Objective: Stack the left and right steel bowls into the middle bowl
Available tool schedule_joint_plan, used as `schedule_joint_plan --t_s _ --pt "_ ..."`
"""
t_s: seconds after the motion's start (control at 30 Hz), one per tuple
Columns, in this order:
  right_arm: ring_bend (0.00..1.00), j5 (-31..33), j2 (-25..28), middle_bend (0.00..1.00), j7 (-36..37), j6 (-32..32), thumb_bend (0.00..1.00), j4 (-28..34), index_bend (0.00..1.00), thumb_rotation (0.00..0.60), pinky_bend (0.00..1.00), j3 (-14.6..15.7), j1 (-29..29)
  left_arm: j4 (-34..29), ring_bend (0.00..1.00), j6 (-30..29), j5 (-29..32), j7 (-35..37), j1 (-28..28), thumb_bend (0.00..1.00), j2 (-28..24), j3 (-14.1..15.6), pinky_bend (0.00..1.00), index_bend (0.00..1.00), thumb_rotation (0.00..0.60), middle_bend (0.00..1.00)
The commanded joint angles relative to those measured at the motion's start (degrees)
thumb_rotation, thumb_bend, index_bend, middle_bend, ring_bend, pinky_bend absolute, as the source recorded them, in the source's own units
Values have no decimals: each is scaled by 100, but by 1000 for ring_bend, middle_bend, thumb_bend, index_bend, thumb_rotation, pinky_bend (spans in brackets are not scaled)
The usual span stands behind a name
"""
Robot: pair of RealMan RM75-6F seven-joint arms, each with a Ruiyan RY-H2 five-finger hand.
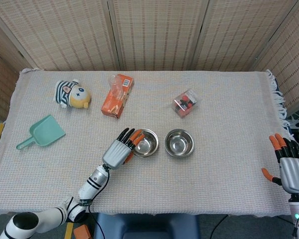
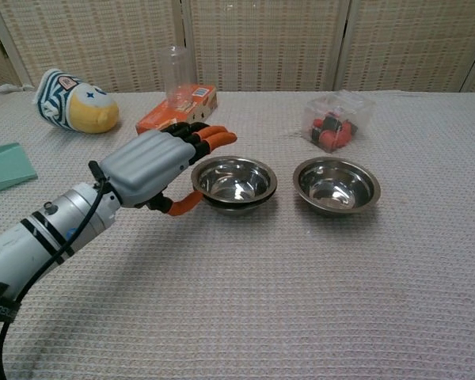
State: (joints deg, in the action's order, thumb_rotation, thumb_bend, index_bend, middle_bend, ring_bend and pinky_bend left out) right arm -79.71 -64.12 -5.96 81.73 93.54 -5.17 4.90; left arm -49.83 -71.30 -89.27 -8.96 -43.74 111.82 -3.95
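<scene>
The left steel bowl sits nested in the middle bowl (image 1: 144, 142) (image 2: 234, 182), so the two read as one stack at the table's centre. Just left of that stack is my left hand (image 1: 120, 151) (image 2: 154, 166), with its fingers stretched out over the near rim and its thumb low beside the bowl wall; it holds nothing. The right steel bowl (image 1: 179, 143) (image 2: 336, 184) stands alone on the cloth, a short gap to the right of the stack. My right hand (image 1: 291, 169) hangs off the table's right front corner with its fingers spread and empty; the chest view does not show it.
Along the back stand an orange box (image 1: 117, 95) (image 2: 176, 111) with a clear cup (image 1: 114, 82) (image 2: 175, 67), a striped plush toy (image 1: 72, 94) (image 2: 70, 101) and a clear box of red items (image 1: 185, 103) (image 2: 334, 119). A green scoop (image 1: 42, 132) (image 2: 4, 166) lies at the left.
</scene>
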Motion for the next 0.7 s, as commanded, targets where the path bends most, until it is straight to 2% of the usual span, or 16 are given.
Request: schedule_joint_plan --t_s 0.03,0.1,0.2,0.4,0.47,0.57,0.7 --pt "0 34 -72 0 -114 -87 104 -33 0 600 0 12 49 -1790 0 614 345 -300 166 431 -1207 86 92 0 600 0" --pt "0 54 -128 0 -221 -154 104 -41 0 600 0 24 87 -2258 0 832 540 -444 202 430 -1544 78 92 0 600 0" --pt "0 50 -193 0 -332 -209 104 -56 0 600 0 45 123 -2583 0 890 659 -640 265 428 -1807 74 92 0 600 0" --pt "0 -29 -491 0 -325 -578 104 -326 0 600 0 -39 465 -3020 0 314 619 -856 798 426 -2640 282 91 0 600 0" --pt "0 -68 -640 0 -391 -780 104 -492 0 600 0 -119 690 -2993 0 53 653 -717 1059 423 -2855 354 90 0 600 0" --pt "0 -140 -911 0 -602 -1171 104 -782 16 600 0 -228 1109 -2715 0 -363 726 -112 1490 424 -3025 409 84 0 600 0" --pt "0 -400 -1425 0 -776 -1625 104 -1279 164 600 0 -300 1706 -1852 0 -668 995 658 1932 424 -2917 300 81 0 600 0"
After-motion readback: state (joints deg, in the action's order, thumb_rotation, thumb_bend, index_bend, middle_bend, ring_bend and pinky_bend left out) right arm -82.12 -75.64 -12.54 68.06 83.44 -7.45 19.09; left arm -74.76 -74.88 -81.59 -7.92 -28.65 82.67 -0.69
